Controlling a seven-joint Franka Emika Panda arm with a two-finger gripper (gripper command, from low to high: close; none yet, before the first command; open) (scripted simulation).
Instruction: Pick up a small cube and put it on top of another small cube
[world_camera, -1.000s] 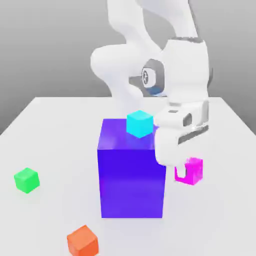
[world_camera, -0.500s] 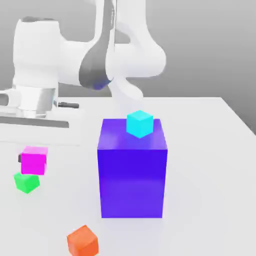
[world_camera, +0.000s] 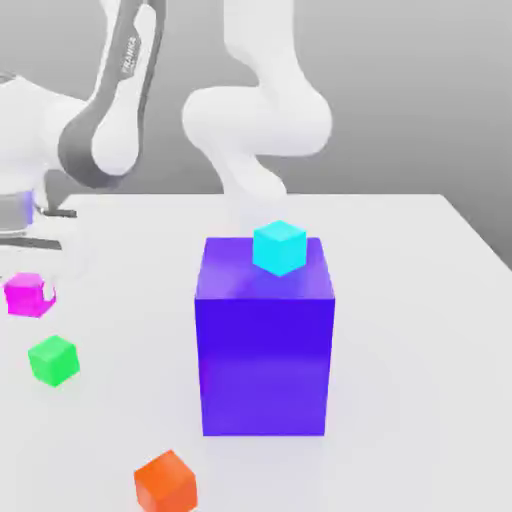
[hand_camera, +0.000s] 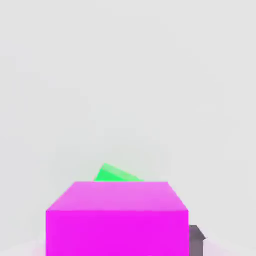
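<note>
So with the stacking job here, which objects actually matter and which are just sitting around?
Part of the job:
- magenta cube, held in the shut gripper at the exterior view's left
- green cube, on the table just below it
- gripper

Just lying about:
- big purple-blue block, mid-table
- cyan cube, on top of that block
- orange cube, near the front edge
</note>
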